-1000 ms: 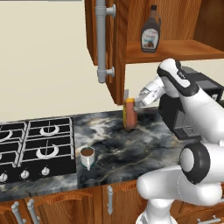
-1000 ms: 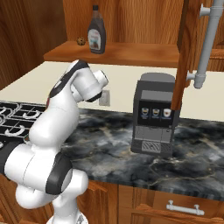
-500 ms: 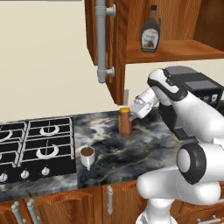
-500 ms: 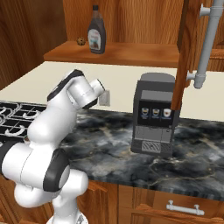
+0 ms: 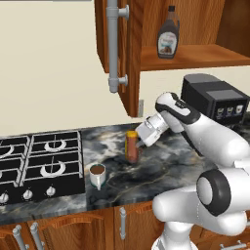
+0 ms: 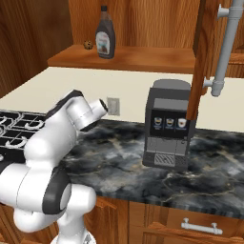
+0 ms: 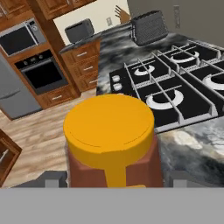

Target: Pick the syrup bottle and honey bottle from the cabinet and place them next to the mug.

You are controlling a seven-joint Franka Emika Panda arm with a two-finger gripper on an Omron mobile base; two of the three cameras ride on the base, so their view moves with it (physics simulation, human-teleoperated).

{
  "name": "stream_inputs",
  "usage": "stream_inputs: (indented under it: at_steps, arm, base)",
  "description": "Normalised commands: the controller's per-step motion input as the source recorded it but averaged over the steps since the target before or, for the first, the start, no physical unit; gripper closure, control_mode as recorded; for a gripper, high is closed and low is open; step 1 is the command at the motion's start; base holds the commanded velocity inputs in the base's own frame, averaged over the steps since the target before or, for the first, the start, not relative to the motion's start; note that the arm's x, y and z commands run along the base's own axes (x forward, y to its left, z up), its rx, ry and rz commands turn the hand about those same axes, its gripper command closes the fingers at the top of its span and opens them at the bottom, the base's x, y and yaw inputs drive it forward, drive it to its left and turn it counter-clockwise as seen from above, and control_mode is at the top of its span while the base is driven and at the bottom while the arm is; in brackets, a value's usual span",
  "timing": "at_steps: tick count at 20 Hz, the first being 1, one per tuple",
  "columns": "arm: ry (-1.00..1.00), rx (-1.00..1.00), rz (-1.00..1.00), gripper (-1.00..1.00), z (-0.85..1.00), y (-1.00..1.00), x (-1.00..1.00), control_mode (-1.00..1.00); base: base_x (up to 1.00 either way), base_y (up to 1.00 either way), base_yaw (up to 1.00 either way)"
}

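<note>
Left base view: claw (image 5: 138, 140) grips honey bottle (image 5: 131, 147) nr mug (image 5: 97, 175).

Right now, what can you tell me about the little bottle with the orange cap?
The honey bottle is a small, slim, reddish-brown cylinder with a flat orange-yellow cap, and it looks like smooth plastic. It is held upright above the dark marble counter, between the mug and the arm's wrist, right of the stove. In the hand view its cap sits close up between the fingers, which hold its sides.
</note>
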Motion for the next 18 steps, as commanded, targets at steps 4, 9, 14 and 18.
stream_inputs:
  at_steps: [4,9,14,18]
  arm:
    - [-0.04,0.0,-0.06,1.0,-0.5,0.23,0.21,-1.0]
    - [-0.05,0.0,-0.03,1.0,-0.48,0.16,0.28,-1.0]
    - [-0.07,0.0,0.0,1.0,-0.36,0.07,0.26,-1.0]
    - [-0.09,0.0,0.0,1.0,-0.24,0.18,0.14,-1.0]
  base:
    - [0.0,0.0,0.0]
    - [0.0,0.0,0.0]
    - [0.0,0.0,0.0]
    - [0.0,0.0,0.0]
